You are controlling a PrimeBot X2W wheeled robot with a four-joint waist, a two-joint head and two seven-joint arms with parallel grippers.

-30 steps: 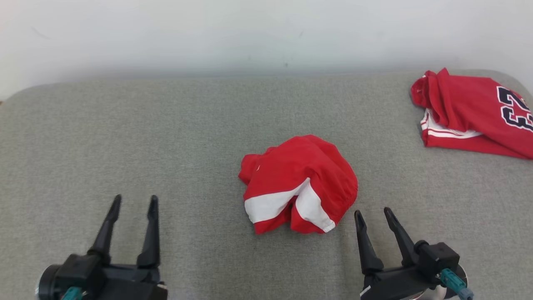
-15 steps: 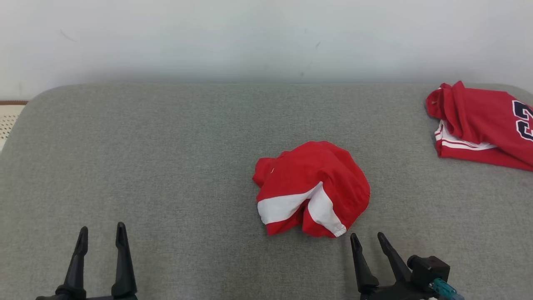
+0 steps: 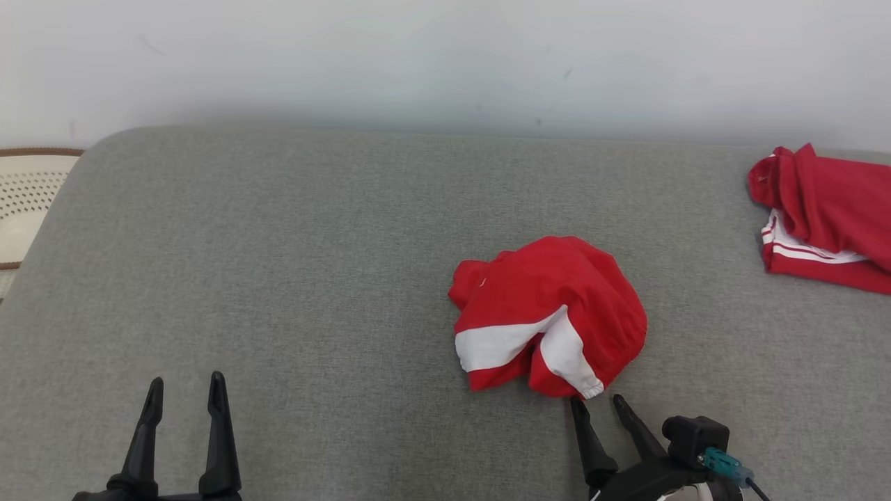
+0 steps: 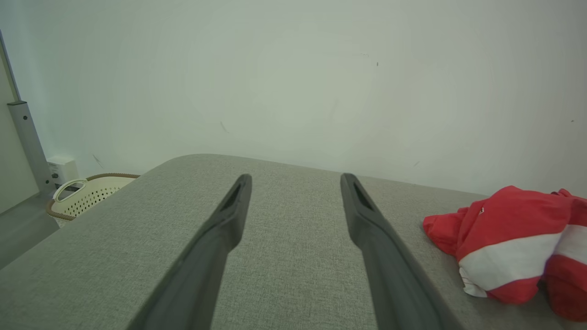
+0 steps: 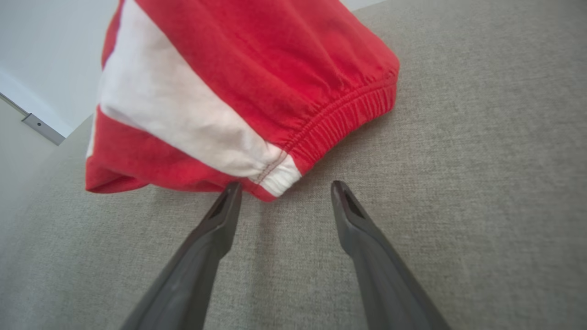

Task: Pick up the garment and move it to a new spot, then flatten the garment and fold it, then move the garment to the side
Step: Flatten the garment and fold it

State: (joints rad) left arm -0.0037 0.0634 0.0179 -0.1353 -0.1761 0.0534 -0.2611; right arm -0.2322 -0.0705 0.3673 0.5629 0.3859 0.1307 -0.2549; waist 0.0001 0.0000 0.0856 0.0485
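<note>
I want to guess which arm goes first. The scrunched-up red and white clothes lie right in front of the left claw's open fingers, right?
Not quite: it is the right claw, not the left. The right wrist view shows the scrunched-up red and white garment lying just beyond that claw's open fingers. The left claw is open too, but faces bare grey surface.

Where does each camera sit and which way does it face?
Head view: on the head, facing down at the garment on the grey cushion; left pincer and right pincer below.
Left wrist view: along its open pincer, across the cushion toward wall and basket.
Right wrist view: along its open pincer, at the garment's elastic hem.
Shared: all three show the garment.
</note>
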